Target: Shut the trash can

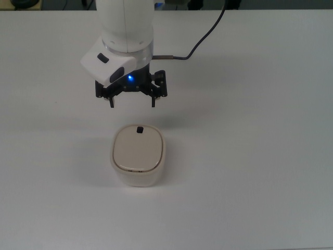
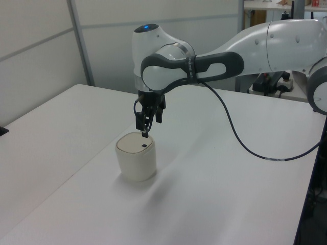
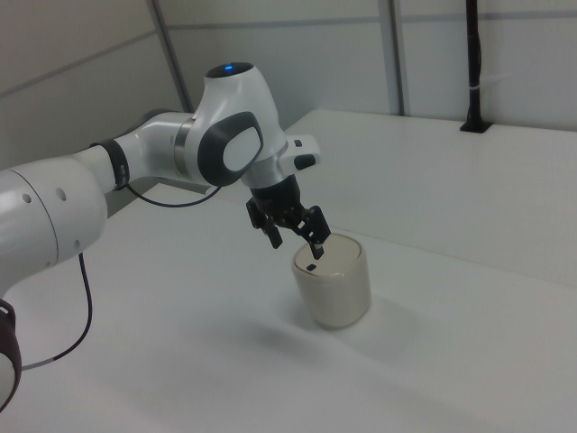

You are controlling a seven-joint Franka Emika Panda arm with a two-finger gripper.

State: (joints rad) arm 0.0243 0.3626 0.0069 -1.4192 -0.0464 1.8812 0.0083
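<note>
The trash can [image 1: 138, 154] [image 2: 136, 157] [image 3: 333, 282] is a small cream bin standing upright on the white table, its flat lid lying down level on the rim with a tiny black tab [image 1: 139, 129] at the edge nearest the arm. My gripper [image 1: 132, 102] [image 2: 144, 131] [image 3: 298, 243] hovers just above and behind that tab edge, apart from the lid. Its black fingers point down and stand open with nothing between them.
The white table [image 1: 250, 156] spreads around the bin on all sides. A black cable [image 1: 200, 41] runs from the wrist toward the top view's upper right. The white arm [image 2: 255, 48] reaches in from the left view's right.
</note>
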